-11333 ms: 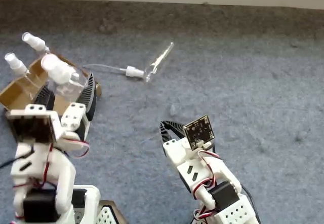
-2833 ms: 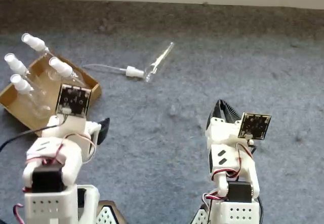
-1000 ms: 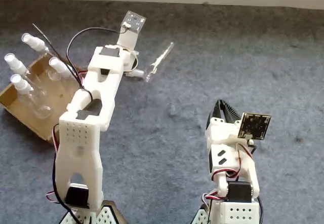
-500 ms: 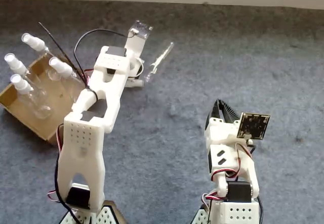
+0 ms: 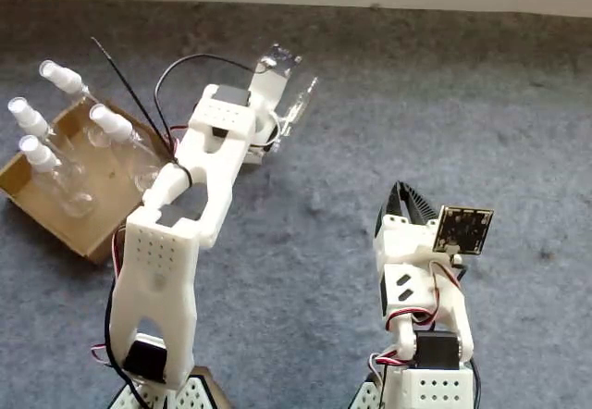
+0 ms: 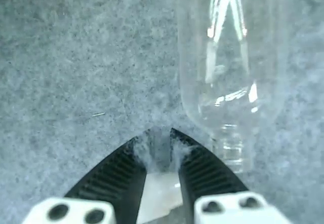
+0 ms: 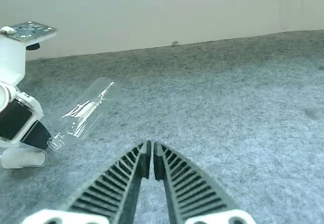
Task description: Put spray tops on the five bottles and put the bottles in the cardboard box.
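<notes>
With left tool (image 6: 160, 139) shut near spray top (image 6: 159, 193) beside bare bottle (image 6: 228, 57) at upper centre, bring closed, empty right tool (image 7: 151, 150) in, probably to steady bottle.

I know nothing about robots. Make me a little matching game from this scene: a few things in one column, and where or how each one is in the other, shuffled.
Things
1. topless clear bottle
2. four bottles with spray tops
3. right gripper
4. cardboard box

States
A. shut
B. tan, at the left edge in the high view
C. lying on its side on the grey carpet
D. sitting inside the box

Pairs: 1-C, 2-D, 3-A, 4-B
</notes>
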You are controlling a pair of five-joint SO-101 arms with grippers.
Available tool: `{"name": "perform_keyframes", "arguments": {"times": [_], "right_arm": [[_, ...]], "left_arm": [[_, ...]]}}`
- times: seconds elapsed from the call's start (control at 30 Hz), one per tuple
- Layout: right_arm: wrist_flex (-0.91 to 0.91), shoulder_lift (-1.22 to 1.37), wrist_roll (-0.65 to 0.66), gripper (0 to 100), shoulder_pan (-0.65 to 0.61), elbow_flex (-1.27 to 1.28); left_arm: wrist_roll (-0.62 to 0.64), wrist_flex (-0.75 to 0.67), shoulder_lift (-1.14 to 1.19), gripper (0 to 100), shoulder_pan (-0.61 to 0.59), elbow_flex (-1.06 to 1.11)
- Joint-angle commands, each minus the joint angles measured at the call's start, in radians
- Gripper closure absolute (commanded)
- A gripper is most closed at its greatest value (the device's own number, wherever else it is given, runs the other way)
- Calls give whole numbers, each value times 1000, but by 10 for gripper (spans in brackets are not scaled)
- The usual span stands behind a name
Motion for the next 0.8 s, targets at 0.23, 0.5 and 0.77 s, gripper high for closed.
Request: {"name": "perform_keyframes", "arguments": {"times": [0.23,0.5,0.77], "right_arm": [[-25,-13,-2,984,-10,111],[-25,-13,-2,984,-10,111],[-25,-13,-2,984,-10,111]], "left_arm": [[-11,51,-185,967,61,-42],[-6,49,-180,755,61,-142],[-5,44,-177,763,64,-251]]}}
